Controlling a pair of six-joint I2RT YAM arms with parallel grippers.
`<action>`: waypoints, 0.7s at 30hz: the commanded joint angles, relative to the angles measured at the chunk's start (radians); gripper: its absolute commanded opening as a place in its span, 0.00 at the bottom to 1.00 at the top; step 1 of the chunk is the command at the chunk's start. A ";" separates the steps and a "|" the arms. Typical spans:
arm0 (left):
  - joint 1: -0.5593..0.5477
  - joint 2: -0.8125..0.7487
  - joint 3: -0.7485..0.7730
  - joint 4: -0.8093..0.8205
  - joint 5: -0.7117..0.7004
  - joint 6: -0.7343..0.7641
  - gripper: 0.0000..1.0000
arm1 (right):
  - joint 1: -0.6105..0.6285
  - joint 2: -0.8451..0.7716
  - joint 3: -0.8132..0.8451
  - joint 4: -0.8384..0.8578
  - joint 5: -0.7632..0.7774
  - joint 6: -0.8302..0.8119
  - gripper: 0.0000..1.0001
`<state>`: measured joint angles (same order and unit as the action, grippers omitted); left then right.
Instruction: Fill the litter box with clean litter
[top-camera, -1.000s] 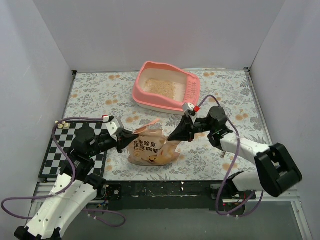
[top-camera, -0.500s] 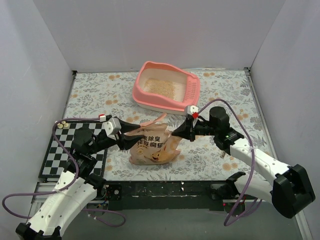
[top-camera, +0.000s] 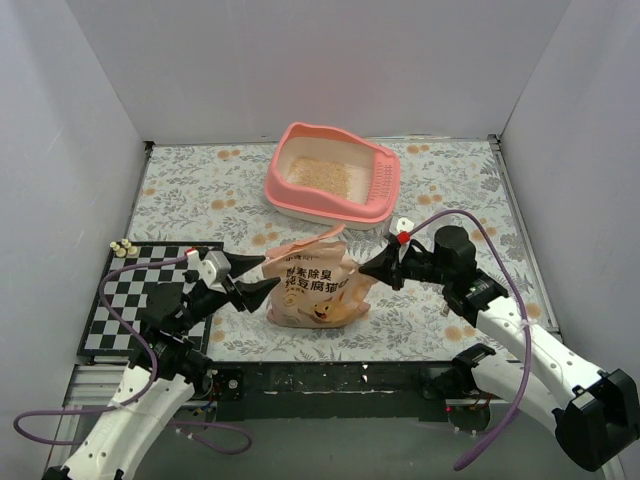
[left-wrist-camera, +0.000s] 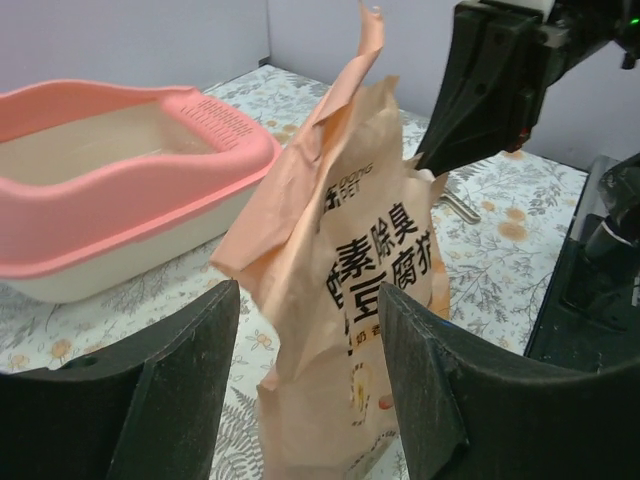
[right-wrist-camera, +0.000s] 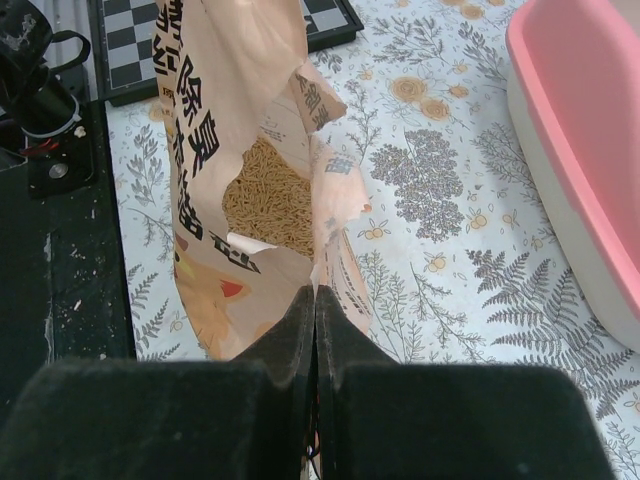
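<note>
Jaws of the right gripper (right-wrist-camera: 315, 297) pinch the bag (right-wrist-camera: 200, 150) by its torn rim, holding it upright (clean litter (right-wrist-camera: 268, 205) inside); left gripper (left-wrist-camera: 305, 330) gapes wide around it, litter box (top-camera: 385, 180) just beyond

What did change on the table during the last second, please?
The bag rose more upright and shifted right, pulled by the right tool, shut on its torn edge. The left tool opened wider. The litter box stayed in place.
</note>
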<state>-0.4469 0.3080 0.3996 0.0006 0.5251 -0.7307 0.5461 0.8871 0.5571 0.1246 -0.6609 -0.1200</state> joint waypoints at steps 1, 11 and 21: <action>-0.001 -0.012 -0.045 -0.007 -0.096 -0.048 0.57 | -0.020 -0.046 0.013 0.030 0.046 -0.023 0.01; -0.001 0.166 -0.042 0.180 0.055 -0.119 0.60 | -0.021 -0.076 -0.005 0.030 -0.008 -0.015 0.01; -0.001 0.318 -0.065 0.383 0.210 -0.216 0.56 | -0.021 -0.070 -0.028 0.066 -0.025 0.017 0.01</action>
<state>-0.4473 0.5922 0.3428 0.2806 0.6498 -0.9028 0.5343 0.8307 0.5262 0.0990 -0.6830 -0.1211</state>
